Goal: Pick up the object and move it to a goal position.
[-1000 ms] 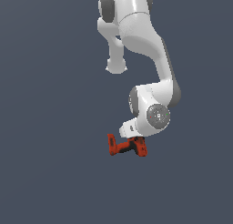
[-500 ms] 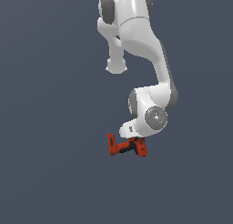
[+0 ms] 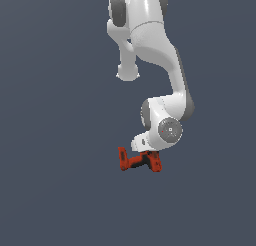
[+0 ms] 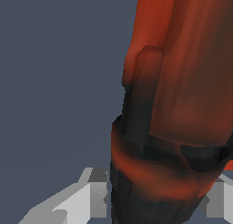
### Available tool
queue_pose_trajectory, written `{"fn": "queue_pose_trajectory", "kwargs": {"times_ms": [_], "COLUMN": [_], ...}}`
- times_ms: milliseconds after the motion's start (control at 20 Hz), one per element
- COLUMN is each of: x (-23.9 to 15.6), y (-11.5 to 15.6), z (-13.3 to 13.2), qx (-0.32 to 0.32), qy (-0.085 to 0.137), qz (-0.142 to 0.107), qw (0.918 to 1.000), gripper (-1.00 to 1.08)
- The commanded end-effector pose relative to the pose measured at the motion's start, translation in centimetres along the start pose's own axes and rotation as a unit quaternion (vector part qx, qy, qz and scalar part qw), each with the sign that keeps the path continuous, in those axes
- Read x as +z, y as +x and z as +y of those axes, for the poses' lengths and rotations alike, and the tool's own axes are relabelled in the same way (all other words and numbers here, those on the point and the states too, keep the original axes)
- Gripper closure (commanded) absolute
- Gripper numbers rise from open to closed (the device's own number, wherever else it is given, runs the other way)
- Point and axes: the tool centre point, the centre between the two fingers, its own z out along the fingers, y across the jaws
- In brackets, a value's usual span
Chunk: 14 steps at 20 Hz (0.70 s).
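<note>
Below the white arm's (image 3: 150,45) wrist, in ext. view: red-orange drill (image 3: 138,160), L-shaped, lying roughly horizontal, one short upright part at ext. view's left end, black-accented block at its right end. Sits directly under the gripper (image 3: 146,151), touching it; gripper mostly hidden behind wrist housing and drill body from this angle. Can't tell from ext. view whether drill rests on the plain grey-blue ground (image 3: 50,190) or hangs just off it, no shadow or edge to judge by.

Wrist view: drill (image 4: 177,73) fills most of frame, very close to lens. Red-orange shell along most of its length, dark black band and black section nearest the camera. Two light grey fingers (image 4: 86,196) visible at either side of the black section, one each side, w/ drill body between them. Appear open around drill, not yet pinching it at the black end. Rest of wrist view: flat grey-blue backdrop.

Arm posture in ext. view: upper links high in frame, forearm dropping steeply, wrist joint w/ round grey cap facing camera, just above drill.
</note>
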Motion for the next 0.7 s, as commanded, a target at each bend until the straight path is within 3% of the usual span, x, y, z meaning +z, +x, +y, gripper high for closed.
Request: {"fn": "queue_pose_trajectory", "kwargs": {"times_ms": [0,650], "x": [0.1,-1.1], "y": [0.0,-1.3], "z": [0.0,0.7], "qx": [0.000,0.000], "qy": [0.000,0.000], "qz": [0.000,0.000], "qw": [1.0000,1.0000], "gripper": [1.08,1.08]}}
